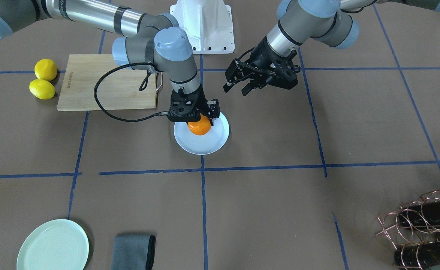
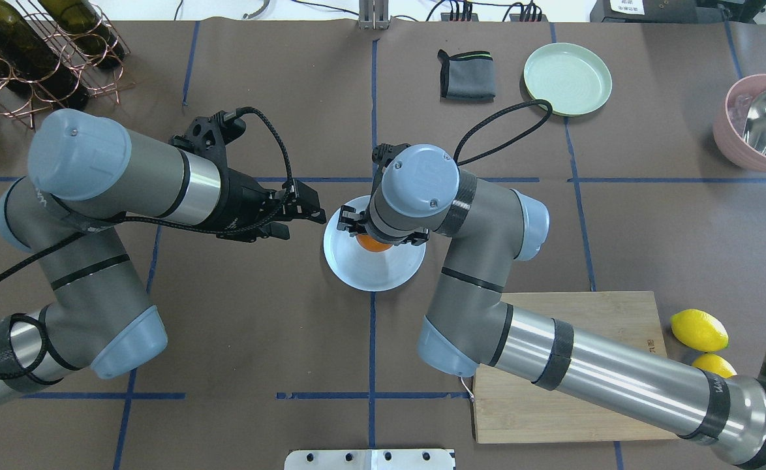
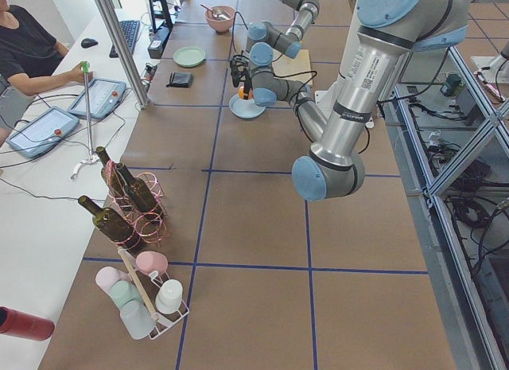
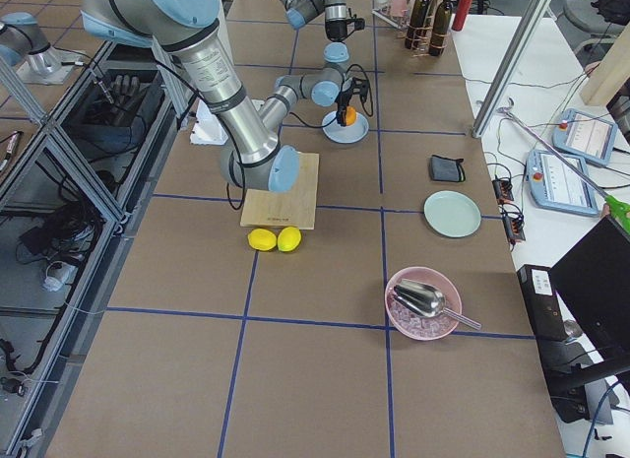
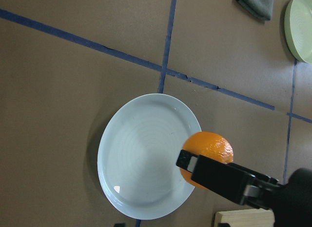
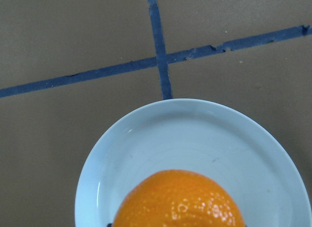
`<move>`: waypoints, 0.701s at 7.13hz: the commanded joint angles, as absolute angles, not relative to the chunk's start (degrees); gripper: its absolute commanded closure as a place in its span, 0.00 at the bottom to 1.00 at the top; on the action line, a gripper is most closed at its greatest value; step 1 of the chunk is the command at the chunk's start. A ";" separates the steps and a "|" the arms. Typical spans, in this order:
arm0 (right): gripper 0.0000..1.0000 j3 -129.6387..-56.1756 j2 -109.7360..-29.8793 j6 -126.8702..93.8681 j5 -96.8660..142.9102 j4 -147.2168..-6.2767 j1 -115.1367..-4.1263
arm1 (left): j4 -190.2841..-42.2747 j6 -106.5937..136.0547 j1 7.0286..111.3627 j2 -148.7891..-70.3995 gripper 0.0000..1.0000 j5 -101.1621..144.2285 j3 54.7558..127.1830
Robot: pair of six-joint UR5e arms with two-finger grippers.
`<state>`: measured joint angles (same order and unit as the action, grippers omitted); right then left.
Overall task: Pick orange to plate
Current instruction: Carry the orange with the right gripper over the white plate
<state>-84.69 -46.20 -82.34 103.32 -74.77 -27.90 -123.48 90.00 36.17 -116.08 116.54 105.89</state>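
Overhead, the right arm's wrist (image 2: 417, 188) seemingly hides most of the orange (image 2: 371, 245).

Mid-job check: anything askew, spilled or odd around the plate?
Nothing stands out. The right gripper holds the orange over the plate, which lies flat on the table with nothing spilled. The left gripper is open, empty and apart from the plate.

The right arm reaches across with its elbow bent and its wrist turned straight down, so the right gripper (image 1: 200, 120) points at the table. Its fingers are clamped on either side of the orange (image 1: 199, 128). The left arm comes in from the opposite side, forearm nearly level. The left gripper (image 1: 235, 90) hangs in the air close beside the right wrist, tilted downward, fingers spread apart.
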 commanded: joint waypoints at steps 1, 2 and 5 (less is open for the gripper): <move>1.00 -83.24 -46.06 -82.35 103.18 -74.53 -27.69 | -123.49 90.00 36.21 -115.93 0.27 116.46 105.91; 0.59 -82.97 -46.14 -82.27 103.10 -74.53 -27.42 | -123.49 90.00 36.21 -115.93 0.27 116.46 105.91; 0.00 -83.40 -45.79 -81.92 102.83 -74.44 -27.25 | -123.40 89.74 38.92 -115.84 0.18 116.98 106.17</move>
